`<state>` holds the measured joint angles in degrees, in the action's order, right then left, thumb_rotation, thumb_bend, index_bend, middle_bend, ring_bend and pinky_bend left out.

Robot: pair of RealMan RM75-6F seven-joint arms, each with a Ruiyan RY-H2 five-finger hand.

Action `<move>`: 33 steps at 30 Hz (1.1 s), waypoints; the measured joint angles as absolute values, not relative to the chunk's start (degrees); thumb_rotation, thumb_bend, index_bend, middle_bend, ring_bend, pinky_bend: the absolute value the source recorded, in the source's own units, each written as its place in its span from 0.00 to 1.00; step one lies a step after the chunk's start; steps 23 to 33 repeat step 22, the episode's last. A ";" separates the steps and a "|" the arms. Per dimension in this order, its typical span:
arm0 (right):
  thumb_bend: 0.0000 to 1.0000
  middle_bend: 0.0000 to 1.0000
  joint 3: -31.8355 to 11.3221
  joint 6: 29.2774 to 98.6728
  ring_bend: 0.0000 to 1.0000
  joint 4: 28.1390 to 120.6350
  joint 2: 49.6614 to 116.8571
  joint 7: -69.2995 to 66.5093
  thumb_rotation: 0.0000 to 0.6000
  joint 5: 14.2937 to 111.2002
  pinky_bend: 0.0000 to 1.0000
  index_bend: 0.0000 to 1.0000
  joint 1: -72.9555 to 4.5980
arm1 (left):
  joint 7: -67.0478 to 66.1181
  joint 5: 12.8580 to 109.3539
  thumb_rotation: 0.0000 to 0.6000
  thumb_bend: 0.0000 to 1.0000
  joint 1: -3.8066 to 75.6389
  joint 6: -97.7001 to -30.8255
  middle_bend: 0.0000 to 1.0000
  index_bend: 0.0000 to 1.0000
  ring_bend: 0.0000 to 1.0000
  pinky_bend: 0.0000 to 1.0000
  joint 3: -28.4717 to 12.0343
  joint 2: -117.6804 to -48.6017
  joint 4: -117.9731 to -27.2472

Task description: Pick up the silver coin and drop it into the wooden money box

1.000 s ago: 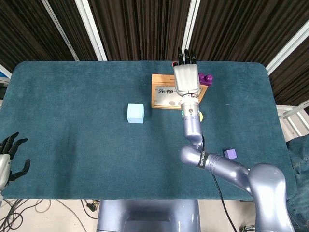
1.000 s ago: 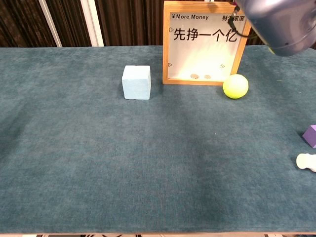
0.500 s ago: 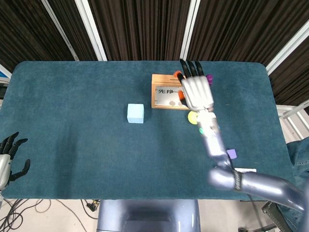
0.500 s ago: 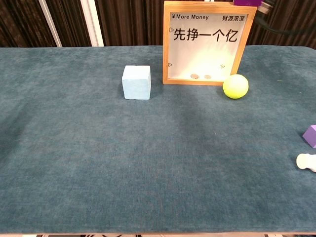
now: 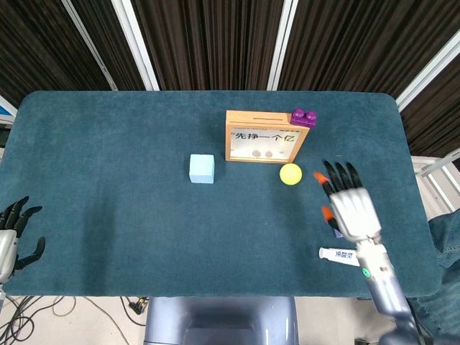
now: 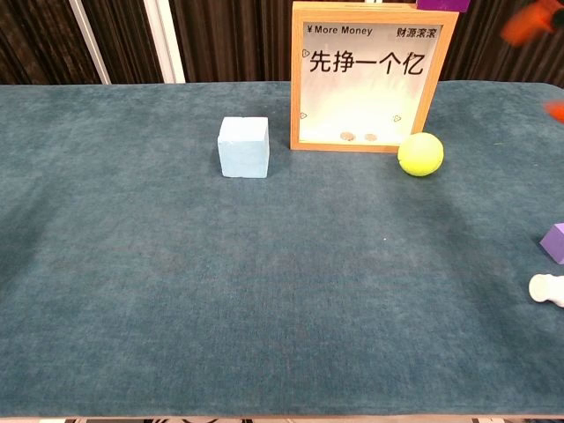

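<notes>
Hidden or cut off: the right hand (image 5: 351, 208) covers part of the table (image 5: 108, 180) on the robot's right side in the head view; a white tube (image 5: 338, 254) pokes out beside its wrist, and the same tube (image 6: 548, 288) is cropped by the frame edge in the chest view. A purple block (image 6: 554, 242) is cut by that edge too, and in the head view the hand hides it. Only blurred orange fingertips (image 6: 530, 22) of the right hand reach the chest view's upper corner.

Right hand: raised above the table, fingers spread, holding nothing visible.

Left hand (image 5: 14, 233): at the near left edge of the head view, partly cropped, dark fingers loosely apart, nothing in it.

Wooden money box (image 5: 260, 136): stands upright, beyond the right hand and towards the left hand's side of it, well apart from it. Its top has a slot; its clear front carries printed characters and "More Money". A purple brick (image 5: 304, 117) sits on its top corner.

Inside the box: two small round coins (image 6: 359, 137) lie on the floor behind the pane; I cannot tell which is the silver coin, since both look small and dull. No coin shows on the cloth or in either hand.

Near the box: a yellow ball (image 5: 290, 174) lies just in front of its corner, between the box and the right hand. A light blue cube (image 5: 203, 168) sits further off towards the left hand.
</notes>
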<state>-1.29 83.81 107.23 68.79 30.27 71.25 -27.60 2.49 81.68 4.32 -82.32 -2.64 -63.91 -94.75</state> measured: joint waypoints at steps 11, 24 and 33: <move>0.44 0.00 3.25 93.04 0.00 93.72 71.35 18.84 1.00 77.65 0.00 0.13 -15.40 | 1.61 82.22 1.00 0.43 4.16 -83.32 0.01 0.14 0.00 0.10 -2.69 -64.46 -94.24; 0.43 0.00 3.16 93.21 0.00 93.33 71.23 19.07 1.00 79.29 0.00 0.12 -11.05 | 1.03 82.19 1.00 0.43 4.00 -83.81 0.01 0.13 0.00 0.10 -2.85 -64.66 -94.04; 0.43 0.00 3.16 93.21 0.00 93.33 71.23 19.07 1.00 79.29 0.00 0.12 -11.05 | 1.03 82.19 1.00 0.43 4.00 -83.81 0.01 0.13 0.00 0.10 -2.85 -64.66 -94.04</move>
